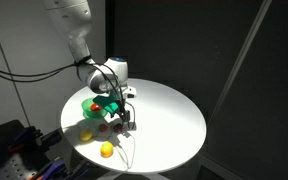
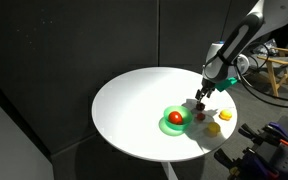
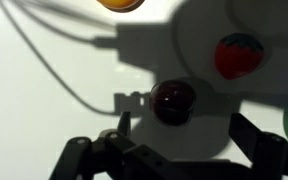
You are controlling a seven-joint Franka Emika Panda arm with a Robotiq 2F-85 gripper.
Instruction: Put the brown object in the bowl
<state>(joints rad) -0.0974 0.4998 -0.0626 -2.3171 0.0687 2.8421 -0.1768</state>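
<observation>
Dark curtains ring a white round table (image 2: 124,100). Low in the wrist view the pincer (image 3: 180,128) hangs with jaws apart, gripping nothing. The brown object (image 3: 172,100) lies on the table just beyond, mid-frame, roughly between the finger lines. Being roundish, it may roll away if one finger touches first. A red piece (image 3: 236,55) near it, upper right, could get clipped. Farther up sits a yellow ball (image 3: 119,4). The bowl (image 2: 165,122) is near. In that exterior view the table rim is close at lower right; open room lies upper left.
</observation>
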